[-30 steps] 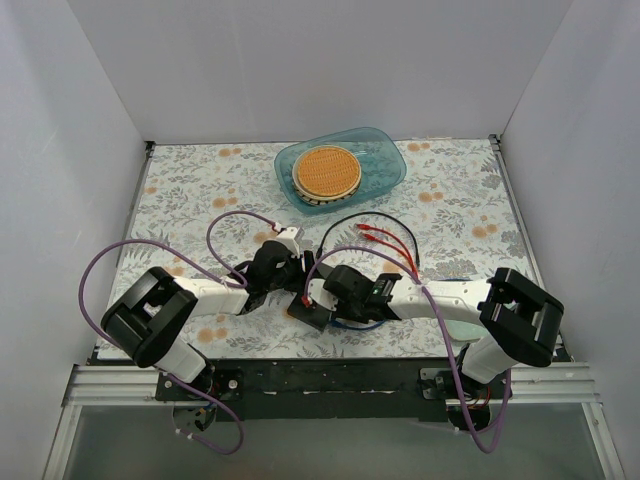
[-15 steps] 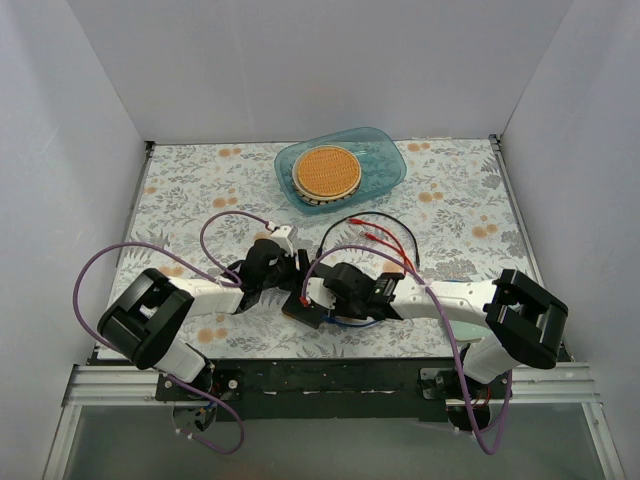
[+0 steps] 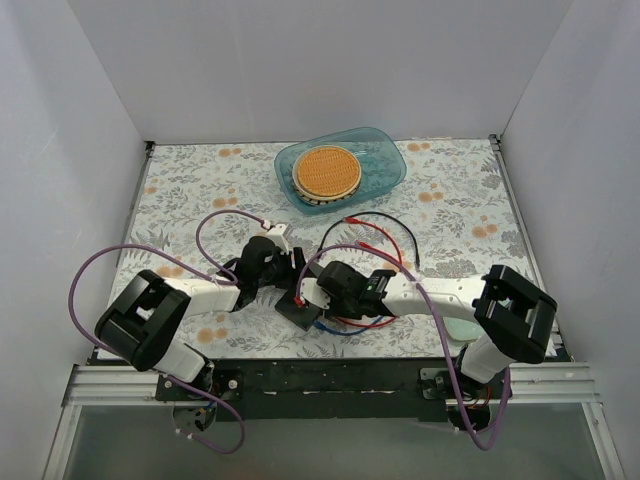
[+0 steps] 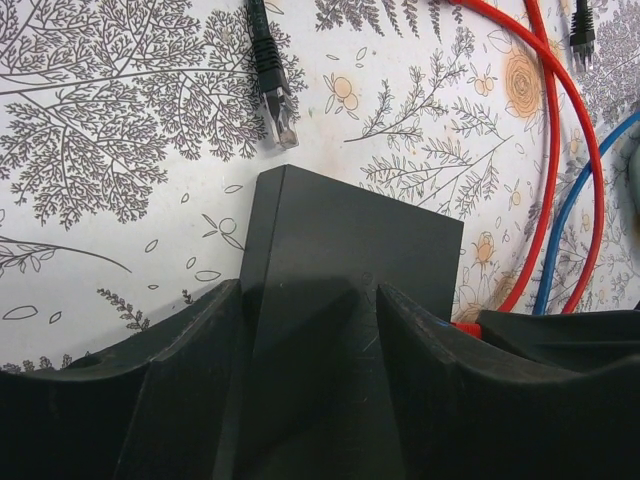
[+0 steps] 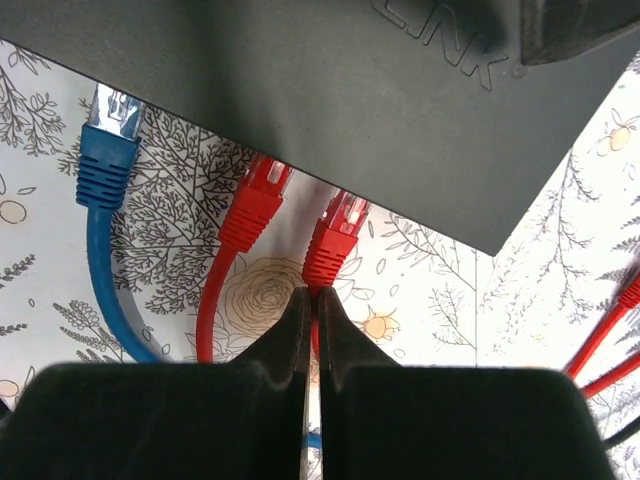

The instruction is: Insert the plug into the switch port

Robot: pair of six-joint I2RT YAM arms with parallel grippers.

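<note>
1. Where the two arms meet over the near middle of the floral tabletop, the switch lies as a dark slab between their wrists. The left arm reaches in from the left and the right arm from the right. Red cables and a black cable loop just beyond them. A blue-green tray holding an orange disc sits by the far wall, well apart. White walls close three sides, and patterned surface lies open to the far left and far right.

2. In the left wrist view, the left claw clamps the switch, one finger at its left edge and the other over its broad face, with the jaws set narrower than the box's width. The box's far corner ends in a crisp edge, and a black plug lies just beyond it, not touching. Open pattern shows to the left of the box. To the right, the red cables and a blue cable curve close by its edge.

3. In the right wrist view, the right claw is pinched almost closed. It holds the plug by the red cable right behind its boot. The plug's clear tip meets the switch's lower edge, and I cannot tell whether it sits in a port. A second red plug just to its left reaches under the same edge. A blue plug lies farther left. Raised letters "LINK" show on the switch's face, and anything before them is cut off by the frame.
</note>
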